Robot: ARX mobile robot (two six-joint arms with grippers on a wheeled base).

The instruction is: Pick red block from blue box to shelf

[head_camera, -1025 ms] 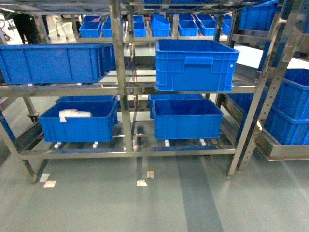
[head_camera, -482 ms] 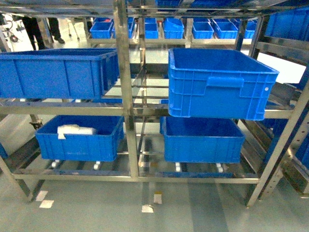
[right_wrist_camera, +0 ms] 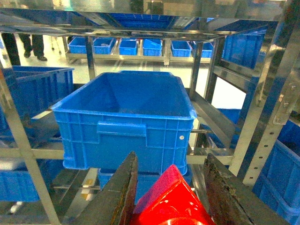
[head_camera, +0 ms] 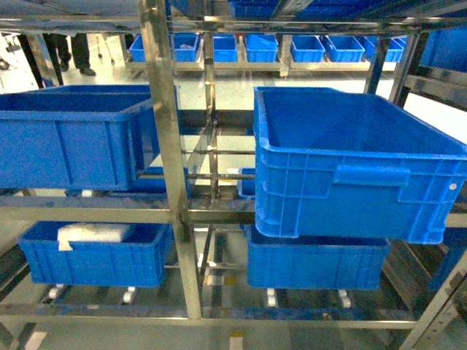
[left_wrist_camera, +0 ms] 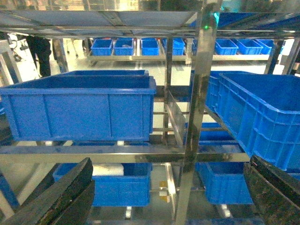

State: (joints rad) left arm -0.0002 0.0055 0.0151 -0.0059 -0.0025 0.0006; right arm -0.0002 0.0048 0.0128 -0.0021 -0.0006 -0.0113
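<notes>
Between the fingers of the right gripper [right_wrist_camera: 171, 197] the red block [right_wrist_camera: 171, 201] is clamped — glossy, filling the gap low in the right wrist view, both dark fingers touching its sides. Behind it the shelf [right_wrist_camera: 276, 98] is seen close, with a blue ribbed crate [right_wrist_camera: 126, 122] on the middle tier straight ahead of the gripper, its inside showing bare blue.

On the left wrist view the left gripper [left_wrist_camera: 164, 197] is spread wide, nothing between its two dark fingers [left_wrist_camera: 61, 197]; a steel upright [left_wrist_camera: 197, 108] of the shelf is framed between them.

From the head camera neither gripper is seen. The shelf [head_camera: 164, 160] fills the view: a left crate [head_camera: 73, 142] and the right crate [head_camera: 350, 164] sit on the middle tier, either side of the central upright, the right one nearer the camera. Two more crates are set on the tier below — the lower left crate [head_camera: 95, 255] holds a white bag [head_camera: 95, 233], the lower right crate [head_camera: 317, 262] sits under the big right one. Small blue bins [head_camera: 292, 47] are lined up on a far rack. Blue boxes are seen in every view.
</notes>
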